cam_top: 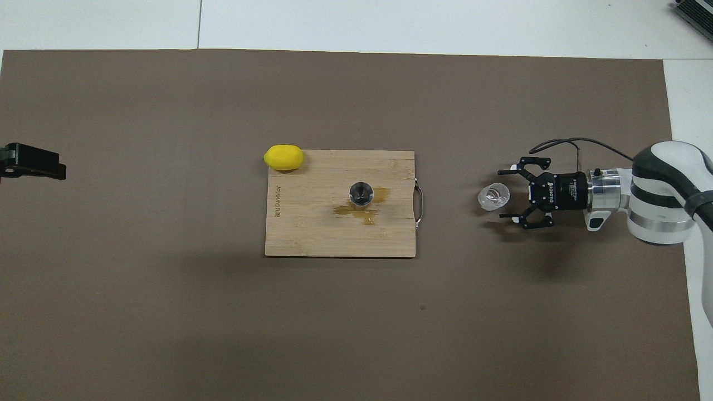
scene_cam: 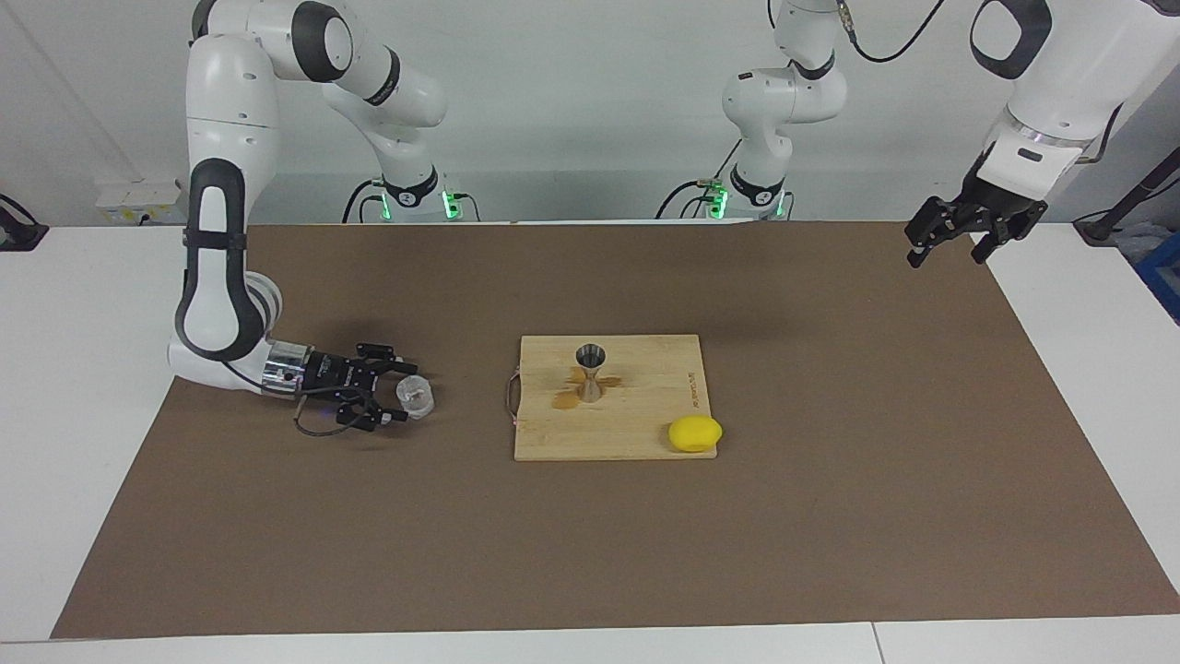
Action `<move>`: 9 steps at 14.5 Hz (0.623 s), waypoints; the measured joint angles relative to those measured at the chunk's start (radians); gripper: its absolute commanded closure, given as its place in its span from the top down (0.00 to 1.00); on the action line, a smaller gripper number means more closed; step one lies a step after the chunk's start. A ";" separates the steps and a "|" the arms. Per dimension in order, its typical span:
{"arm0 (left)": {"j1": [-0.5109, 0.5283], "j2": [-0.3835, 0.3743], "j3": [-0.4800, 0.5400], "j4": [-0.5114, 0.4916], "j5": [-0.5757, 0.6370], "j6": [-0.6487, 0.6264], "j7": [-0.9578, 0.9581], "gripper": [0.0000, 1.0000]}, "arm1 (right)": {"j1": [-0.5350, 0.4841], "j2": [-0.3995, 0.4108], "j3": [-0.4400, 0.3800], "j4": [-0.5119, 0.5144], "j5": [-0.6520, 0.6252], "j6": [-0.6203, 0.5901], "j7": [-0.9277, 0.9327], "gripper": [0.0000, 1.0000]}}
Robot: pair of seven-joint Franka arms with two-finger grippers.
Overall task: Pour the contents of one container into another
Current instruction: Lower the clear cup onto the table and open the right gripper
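Observation:
The small clear glass cup (scene_cam: pixel 416 397) (cam_top: pixel 493 197) stands by itself on the brown mat toward the right arm's end of the table. My right gripper (scene_cam: pixel 406 396) (cam_top: pixel 505 194) lies low and level beside it, open, its fingertips flanking the cup's near edge without gripping it. The silver hourglass jigger (scene_cam: pixel 590 370) (cam_top: pixel 361 194) stands upright on the wooden cutting board (scene_cam: pixel 636 438) (cam_top: pixel 312 234), with a brown wet patch (scene_cam: pixel 563 399) around its foot. My left gripper (scene_cam: pixel 948 254) (cam_top: pixel 32 167) waits open, high over the mat's edge at the left arm's end.
A yellow lemon (scene_cam: pixel 695 433) (cam_top: pixel 284 157) sits at the board's corner farther from the robots, toward the left arm's end. The board's metal handle (scene_cam: pixel 510 398) faces the glass cup. The brown mat (scene_cam: pixel 830 516) covers most of the white table.

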 measured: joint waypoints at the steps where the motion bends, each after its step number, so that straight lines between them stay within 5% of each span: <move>1: 0.000 0.000 0.000 0.000 0.000 0.000 0.000 1.00 | 0.000 -0.019 0.000 0.003 -0.016 0.000 0.025 1.00; 6: 0.000 0.000 0.000 0.000 0.000 0.000 0.000 1.00 | 0.003 -0.157 0.001 0.014 -0.155 0.000 0.152 1.00; 9: 0.000 -0.001 0.000 0.000 0.000 0.000 0.000 1.00 | 0.024 -0.252 0.003 0.016 -0.372 0.002 0.162 1.00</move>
